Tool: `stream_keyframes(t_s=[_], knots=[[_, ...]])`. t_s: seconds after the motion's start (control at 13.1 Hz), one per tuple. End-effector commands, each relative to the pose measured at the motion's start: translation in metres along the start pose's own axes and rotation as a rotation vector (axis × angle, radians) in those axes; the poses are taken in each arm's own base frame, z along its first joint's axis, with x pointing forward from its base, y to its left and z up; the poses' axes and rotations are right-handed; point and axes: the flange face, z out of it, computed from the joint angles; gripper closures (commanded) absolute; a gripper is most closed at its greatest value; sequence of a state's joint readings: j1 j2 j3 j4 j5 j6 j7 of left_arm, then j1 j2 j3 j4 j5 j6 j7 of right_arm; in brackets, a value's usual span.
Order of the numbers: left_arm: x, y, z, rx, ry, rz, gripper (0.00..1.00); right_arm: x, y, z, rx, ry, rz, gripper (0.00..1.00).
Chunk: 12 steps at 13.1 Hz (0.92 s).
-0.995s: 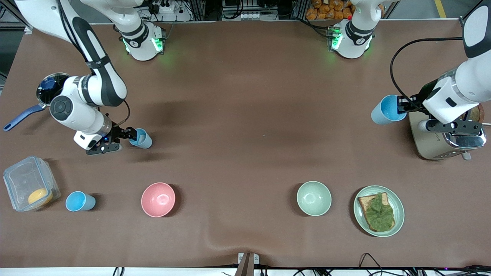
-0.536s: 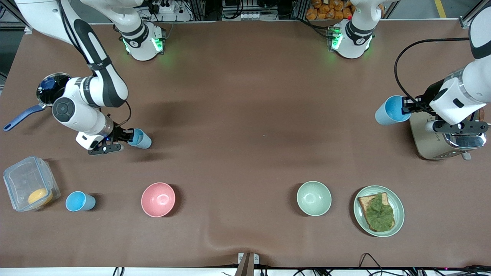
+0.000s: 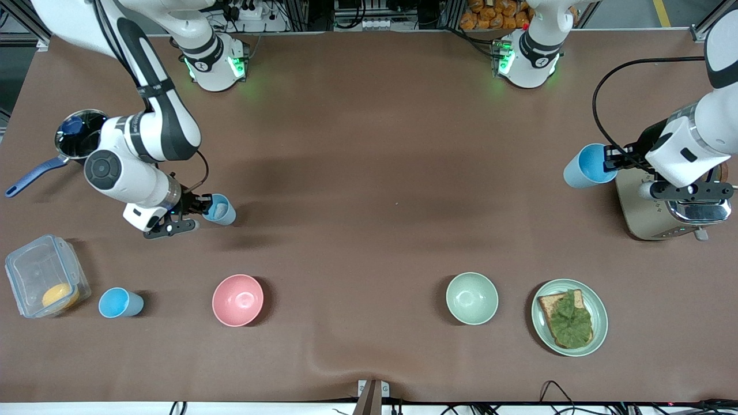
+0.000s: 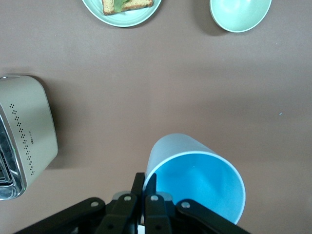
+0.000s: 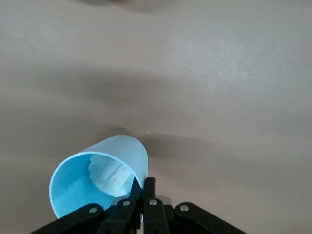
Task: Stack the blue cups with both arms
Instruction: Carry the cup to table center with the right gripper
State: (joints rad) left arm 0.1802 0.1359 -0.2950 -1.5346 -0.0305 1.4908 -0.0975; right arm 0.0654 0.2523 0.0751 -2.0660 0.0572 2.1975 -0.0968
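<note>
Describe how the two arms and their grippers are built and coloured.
Both arms are white, rounded segments with black joint bands. The right arm has a broad black stripe, a grey disc cap and a thin black cable. The left arm trails a looping black cable. The white bases glow green. The right gripper and left gripper are black two-finger units.

Both arms are glossy white shells in rounded segments, joined by black rings and broad black bands. The right arm (image 3: pixel 144 138) has a grey disc capping one joint and a thin black cable looping near its wrist. The left arm (image 3: pixel 692 141) trails a long black cable arching above it. Their white bases (image 3: pixel 214 63) glow green. Each hand (image 5: pixel 142 192) is dark, with black linkages and small silver screws.
</note>
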Motion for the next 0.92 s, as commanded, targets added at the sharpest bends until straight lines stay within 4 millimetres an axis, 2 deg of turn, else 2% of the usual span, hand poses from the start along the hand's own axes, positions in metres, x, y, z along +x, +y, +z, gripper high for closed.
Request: stream_keyframes(t_s=[0.0,0.15,0.31,0.61,0.84], knots=[[-0.001,0.001,-0.006,-0.023,-0.006,-0.004,1.00,0.004,-0.052,-0.030,-0.006,0.010,0.024,1.00],[-0.001,-0.001,-0.006,-0.022,-0.006,-0.008,1.00,0.000,-0.113,-0.030,-0.012,0.015,0.083,1.00],[-0.001,0.000,-0.006,-0.022,-0.006,-0.007,1.00,-0.010,-0.186,-0.027,-0.004,0.019,0.137,1.00],[-0.001,0.000,-0.005,-0.025,-0.008,-0.005,1.00,-0.042,-0.319,0.000,0.052,0.069,0.238,1.00],[-0.007,0.001,-0.001,-0.021,-0.045,-0.012,1.00,-0.067,-0.388,0.035,0.085,0.100,0.273,1.00]])
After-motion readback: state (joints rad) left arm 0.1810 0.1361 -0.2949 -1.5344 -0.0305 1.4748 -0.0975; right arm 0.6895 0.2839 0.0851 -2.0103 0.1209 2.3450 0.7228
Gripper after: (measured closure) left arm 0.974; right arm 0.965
